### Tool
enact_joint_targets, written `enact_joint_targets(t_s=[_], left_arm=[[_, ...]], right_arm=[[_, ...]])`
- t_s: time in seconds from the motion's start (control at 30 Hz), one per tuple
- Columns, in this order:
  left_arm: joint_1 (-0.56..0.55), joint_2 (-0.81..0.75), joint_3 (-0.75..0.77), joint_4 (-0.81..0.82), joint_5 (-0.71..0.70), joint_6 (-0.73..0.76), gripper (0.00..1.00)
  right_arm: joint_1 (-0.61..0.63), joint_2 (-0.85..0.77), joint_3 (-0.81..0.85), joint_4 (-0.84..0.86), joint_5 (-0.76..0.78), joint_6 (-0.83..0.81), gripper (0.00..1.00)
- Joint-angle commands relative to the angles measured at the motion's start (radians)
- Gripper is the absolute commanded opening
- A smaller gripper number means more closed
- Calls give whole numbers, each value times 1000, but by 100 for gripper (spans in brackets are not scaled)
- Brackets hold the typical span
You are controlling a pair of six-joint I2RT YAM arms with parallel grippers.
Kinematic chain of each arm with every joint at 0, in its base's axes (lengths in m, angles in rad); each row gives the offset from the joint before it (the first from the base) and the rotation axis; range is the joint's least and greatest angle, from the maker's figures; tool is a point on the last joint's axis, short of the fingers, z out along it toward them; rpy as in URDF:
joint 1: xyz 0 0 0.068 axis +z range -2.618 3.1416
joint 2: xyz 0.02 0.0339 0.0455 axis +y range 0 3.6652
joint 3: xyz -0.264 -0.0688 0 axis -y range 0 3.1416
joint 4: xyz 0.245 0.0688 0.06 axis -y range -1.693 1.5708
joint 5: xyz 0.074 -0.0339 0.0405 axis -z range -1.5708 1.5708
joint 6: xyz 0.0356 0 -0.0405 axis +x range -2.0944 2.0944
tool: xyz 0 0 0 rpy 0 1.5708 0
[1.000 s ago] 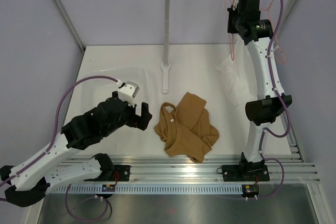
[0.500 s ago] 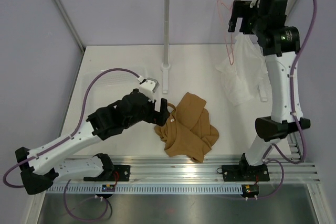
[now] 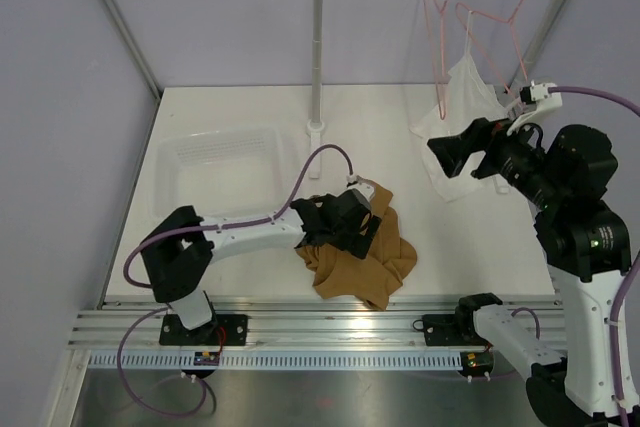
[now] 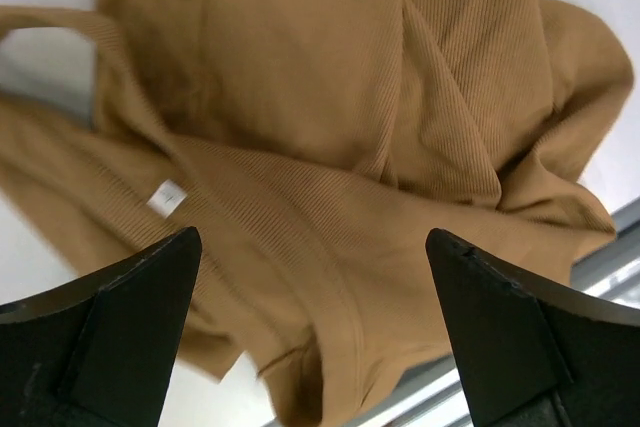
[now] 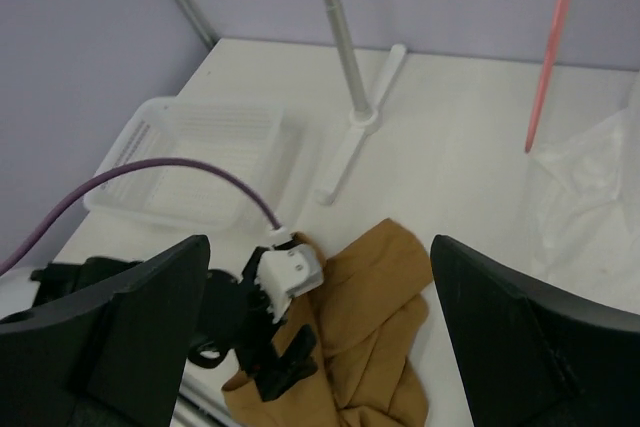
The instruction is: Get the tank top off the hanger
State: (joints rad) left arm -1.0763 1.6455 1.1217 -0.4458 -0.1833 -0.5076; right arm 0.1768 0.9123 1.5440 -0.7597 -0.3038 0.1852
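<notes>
The tan tank top (image 3: 375, 257) lies crumpled on the white table, off any hanger. My left gripper (image 3: 345, 235) hovers just above its left part, open; in the left wrist view the ribbed tank top (image 4: 300, 107) fills the space below the left gripper (image 4: 312, 247), with nothing between the fingers. The bare pink hanger (image 3: 438, 42) hangs on the rail. My right gripper (image 3: 468, 155) is open in the air below and right of it, holding nothing. The right wrist view looks down on the tank top (image 5: 385, 307) and shows a pink hanger (image 5: 552, 47) wire.
A second pink hanger (image 3: 497, 27) carries a white sheer top (image 3: 462, 97) that drapes onto the table. The rack's post (image 3: 318, 47) stands at the back centre. A clear plastic tray (image 3: 215, 162) sits at the left. Metal rails (image 3: 330, 332) run along the near edge.
The left arm has reached right and now hovers over the tank top. The right arm has come away from the hangers at the rail and swung back toward the near edge.
</notes>
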Motion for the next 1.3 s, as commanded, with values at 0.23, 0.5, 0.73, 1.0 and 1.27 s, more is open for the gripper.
enact_joint_targets(t_s=[0.23, 0.5, 0.73, 1.0, 1.27], left_arm=[[-34, 256, 70, 108, 21, -26, 88], [-34, 185, 46, 75, -20, -29, 0], [-27, -117, 137, -105, -208, 15, 0], [116, -349, 331, -350, -370, 75, 0], [378, -435, 517, -470, -349, 172, 0]], right_arm=[[6, -124, -191, 115, -238, 48, 99], [6, -177, -223, 157, -287, 71, 99], [6, -194, -255, 178, -261, 83, 100], [6, -188, -289, 247, -251, 111, 99], [6, -197, -314, 283, -248, 138, 99]])
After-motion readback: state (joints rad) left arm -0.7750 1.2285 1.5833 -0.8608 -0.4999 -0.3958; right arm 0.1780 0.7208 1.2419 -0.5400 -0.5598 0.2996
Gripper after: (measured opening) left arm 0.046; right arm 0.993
